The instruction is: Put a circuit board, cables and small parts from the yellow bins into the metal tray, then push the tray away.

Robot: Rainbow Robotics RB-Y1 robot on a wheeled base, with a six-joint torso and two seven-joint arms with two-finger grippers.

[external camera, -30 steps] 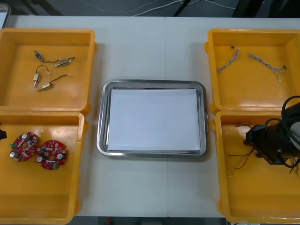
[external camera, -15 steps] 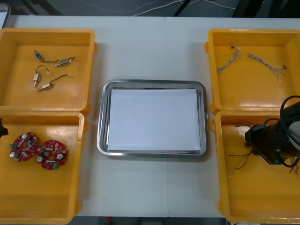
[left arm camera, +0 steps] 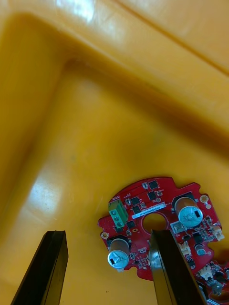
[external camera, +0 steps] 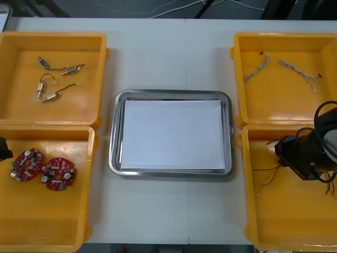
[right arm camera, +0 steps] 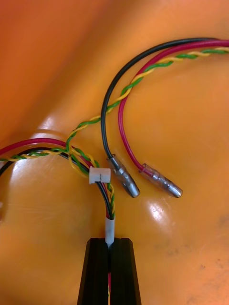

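Nothing is in the metal tray (external camera: 113,158) yet — the right gripper (right arm camera: 109,242) pinches a cable (right arm camera: 110,209) tight in its yellow bin (external camera: 287,216) and the left gripper (left arm camera: 107,233) hangs wide open by a circuit board (left arm camera: 148,190) — so all the filling and the push are left.

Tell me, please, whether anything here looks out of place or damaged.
Nothing stands out: the white-lined rectangular metal tray sits square; right claw shut on a twisted multicoloured cable, left claw open by a round red circuit board.
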